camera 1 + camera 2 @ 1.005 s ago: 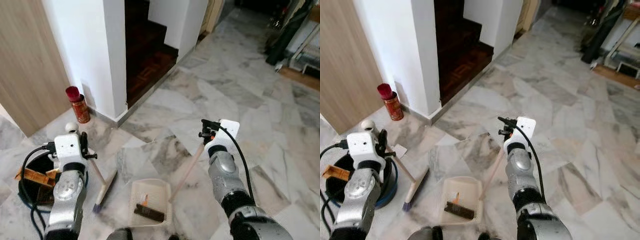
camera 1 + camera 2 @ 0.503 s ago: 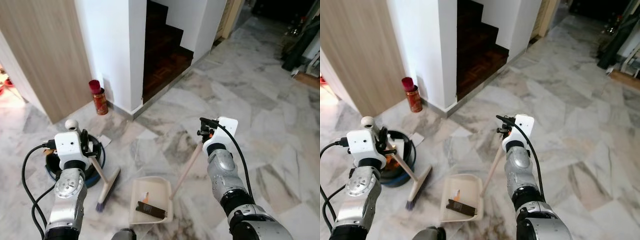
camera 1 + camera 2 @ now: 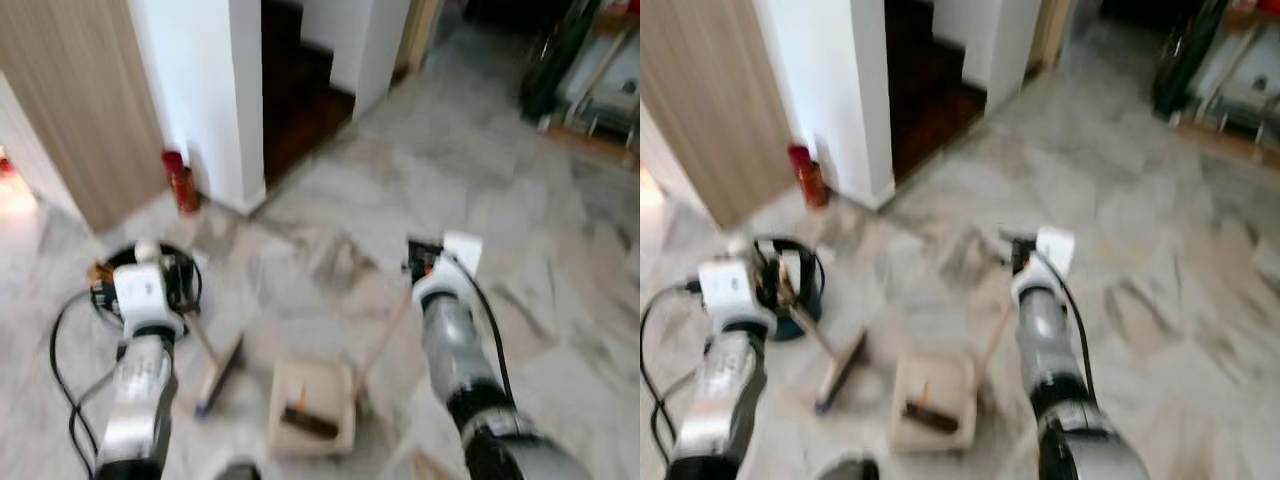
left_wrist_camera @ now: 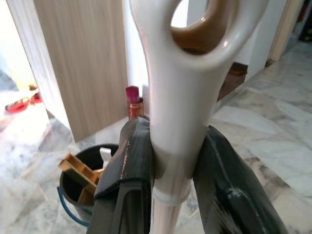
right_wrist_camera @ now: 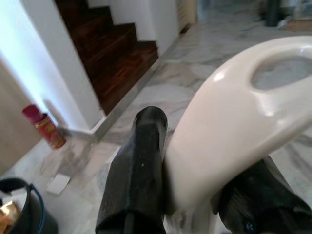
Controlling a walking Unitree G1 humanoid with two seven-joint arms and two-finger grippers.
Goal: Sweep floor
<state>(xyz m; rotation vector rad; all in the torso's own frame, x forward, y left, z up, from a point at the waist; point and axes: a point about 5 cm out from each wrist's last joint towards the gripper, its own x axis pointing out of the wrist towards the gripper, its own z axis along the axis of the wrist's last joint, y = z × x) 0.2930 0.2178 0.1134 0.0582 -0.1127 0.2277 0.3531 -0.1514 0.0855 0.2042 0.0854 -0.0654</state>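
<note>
The broom [image 3: 218, 365] handle is clamped in the left gripper [image 4: 170, 161], while the dustpan [image 3: 312, 405] handle is grasped by the right gripper [image 5: 195, 195]

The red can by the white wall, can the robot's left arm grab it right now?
Probably not. The left gripper is shut on the broom handle, so its fingers are full. The red can stands off by the white wall, beyond the black bucket, well past that arm.
</note>
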